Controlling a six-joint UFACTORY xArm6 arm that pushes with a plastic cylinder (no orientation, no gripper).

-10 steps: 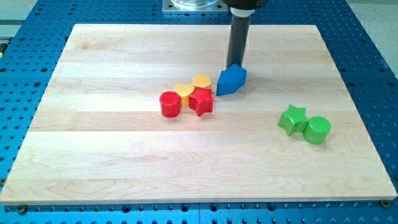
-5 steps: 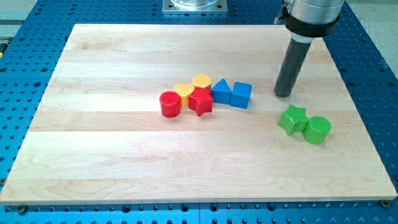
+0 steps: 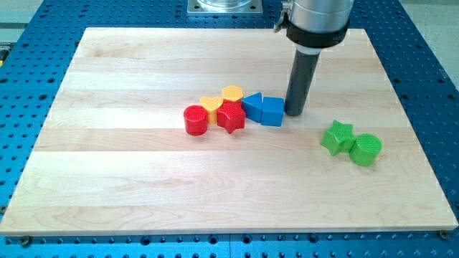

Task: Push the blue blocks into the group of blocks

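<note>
A blue triangular block and a blue cube lie side by side near the board's middle. The triangle touches a red star and a yellow round block. A yellow heart and a red cylinder lie to the left of those, forming one cluster. My tip is at the cube's right side, touching or almost touching it.
A green star and a green cylinder sit together at the view's right, below and right of my tip. The wooden board lies on a blue perforated table.
My tip swung from above the blue blocks to the right, then came back left against the cube. The blue blocks separated into triangle and cube and now sit tighter against the cluster.
</note>
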